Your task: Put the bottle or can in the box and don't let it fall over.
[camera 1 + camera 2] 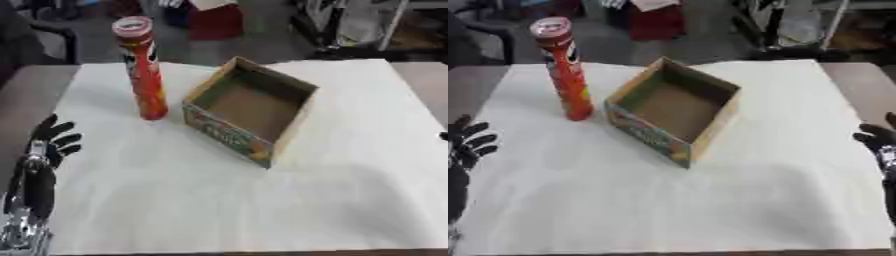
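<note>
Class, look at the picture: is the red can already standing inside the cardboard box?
No, the red can stands upright on the table, left of the cardboard box.

Glossy red can (145, 70), matt brown cardboard box (249, 111), smooth white sheet (262, 200) over table.

Can (143, 70) stands just left of box (249, 111); approach fr. left/front open.
</note>
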`<state>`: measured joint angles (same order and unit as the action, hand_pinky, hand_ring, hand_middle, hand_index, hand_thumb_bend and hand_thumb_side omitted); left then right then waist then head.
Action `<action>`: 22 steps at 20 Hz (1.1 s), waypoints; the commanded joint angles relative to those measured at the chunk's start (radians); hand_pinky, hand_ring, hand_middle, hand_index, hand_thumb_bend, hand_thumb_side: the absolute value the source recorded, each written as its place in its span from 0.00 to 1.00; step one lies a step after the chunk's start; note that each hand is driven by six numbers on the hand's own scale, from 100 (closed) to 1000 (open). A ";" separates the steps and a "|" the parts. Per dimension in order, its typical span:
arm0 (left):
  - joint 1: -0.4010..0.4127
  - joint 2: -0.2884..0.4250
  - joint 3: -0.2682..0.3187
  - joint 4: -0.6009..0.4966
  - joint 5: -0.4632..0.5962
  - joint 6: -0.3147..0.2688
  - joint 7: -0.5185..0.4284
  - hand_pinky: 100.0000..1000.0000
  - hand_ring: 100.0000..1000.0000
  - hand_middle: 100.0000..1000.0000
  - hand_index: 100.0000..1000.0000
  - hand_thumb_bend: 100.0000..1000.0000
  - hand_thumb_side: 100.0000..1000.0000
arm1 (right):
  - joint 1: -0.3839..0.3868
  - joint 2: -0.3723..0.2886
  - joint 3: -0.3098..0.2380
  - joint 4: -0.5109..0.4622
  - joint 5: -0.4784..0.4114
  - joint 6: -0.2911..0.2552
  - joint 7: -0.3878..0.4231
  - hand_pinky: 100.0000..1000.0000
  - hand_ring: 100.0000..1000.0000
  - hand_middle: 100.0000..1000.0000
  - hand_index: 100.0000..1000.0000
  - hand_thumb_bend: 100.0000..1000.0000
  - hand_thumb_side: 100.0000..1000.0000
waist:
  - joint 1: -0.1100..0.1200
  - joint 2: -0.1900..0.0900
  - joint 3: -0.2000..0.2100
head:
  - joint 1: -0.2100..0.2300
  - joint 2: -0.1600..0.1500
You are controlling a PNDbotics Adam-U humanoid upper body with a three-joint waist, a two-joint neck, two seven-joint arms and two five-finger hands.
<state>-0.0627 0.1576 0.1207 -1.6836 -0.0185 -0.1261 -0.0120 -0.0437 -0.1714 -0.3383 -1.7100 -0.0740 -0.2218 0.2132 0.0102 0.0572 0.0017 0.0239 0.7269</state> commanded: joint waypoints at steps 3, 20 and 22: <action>-0.009 0.010 0.001 -0.024 0.002 -0.001 0.001 0.75 0.75 0.77 0.97 0.17 1.00 | -0.010 -0.011 -0.004 -0.025 0.004 -0.002 0.001 0.96 0.78 0.75 1.00 0.00 0.68 | 0.000 -0.013 0.000 | 0.000 -0.011; -0.015 0.016 0.001 -0.027 0.002 -0.002 0.002 0.75 0.75 0.77 0.97 0.17 1.00 | -0.010 -0.014 -0.003 -0.024 0.003 -0.004 0.003 0.96 0.78 0.75 1.00 0.00 0.68 | -0.001 -0.014 0.001 | -0.003 -0.012; -0.022 0.029 0.003 -0.032 0.006 -0.004 0.005 0.75 0.75 0.77 0.97 0.17 1.00 | -0.010 -0.014 -0.003 -0.024 0.004 -0.004 0.003 0.96 0.78 0.75 1.00 0.00 0.68 | 0.000 -0.015 0.000 | -0.003 -0.011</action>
<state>-0.0731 0.1612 0.1207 -1.6908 -0.0161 -0.1271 -0.0110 -0.0437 -0.1714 -0.3383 -1.7117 -0.0740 -0.2234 0.2148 0.0103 0.0571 0.0015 0.0233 0.7268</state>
